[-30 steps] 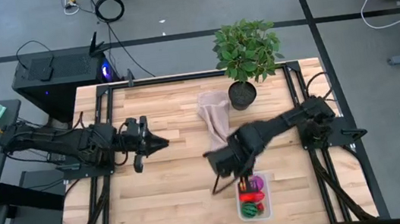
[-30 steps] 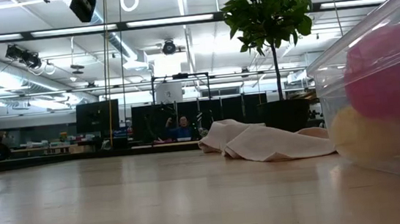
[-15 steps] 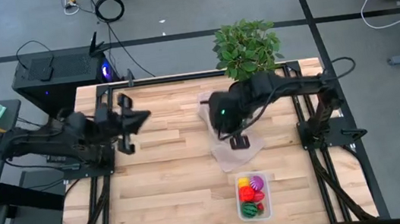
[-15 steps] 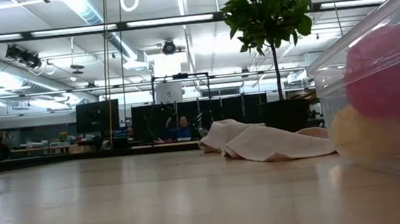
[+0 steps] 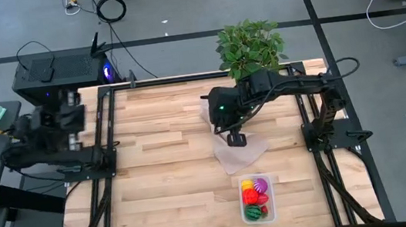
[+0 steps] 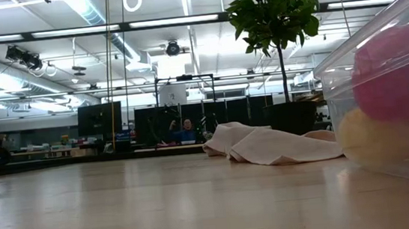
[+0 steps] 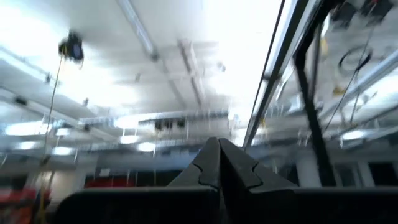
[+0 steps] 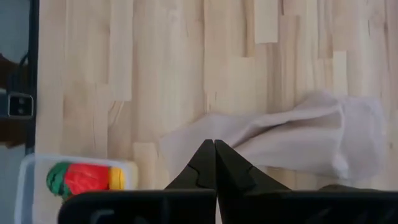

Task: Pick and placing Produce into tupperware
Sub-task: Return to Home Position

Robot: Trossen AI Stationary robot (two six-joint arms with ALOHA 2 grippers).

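The clear tupperware (image 5: 258,199) stands near the table's near edge and holds the produce (image 5: 256,195): a yellow, a magenta, a red and a striped green piece. The low view shows its wall (image 6: 390,89) close up, with the magenta piece (image 6: 399,66) above the yellow one (image 6: 376,137). My right gripper (image 5: 237,137) hangs shut above the beige cloth, well to the far side of the tupperware; its wrist view looks down past the shut gripper (image 8: 214,158) at the cloth and boards, with the tupperware (image 8: 74,177) in the lower left corner. My left gripper (image 7: 218,155) is shut, drawn back at the table's left edge and pointing up at the ceiling.
A beige cloth (image 5: 231,136) lies crumpled mid-table beneath the right gripper. A potted plant (image 5: 250,52) stands at the far edge. Bare wooden boards (image 5: 164,172) stretch across the left and near parts. The metal frame (image 5: 105,141) lines both sides.
My right gripper has risen from beside the tupperware and swung toward the far edge, ending over the cloth. My left arm has pulled back from mid-table to the left edge and tipped its gripper upward. The tupperware and the produce have stayed put.
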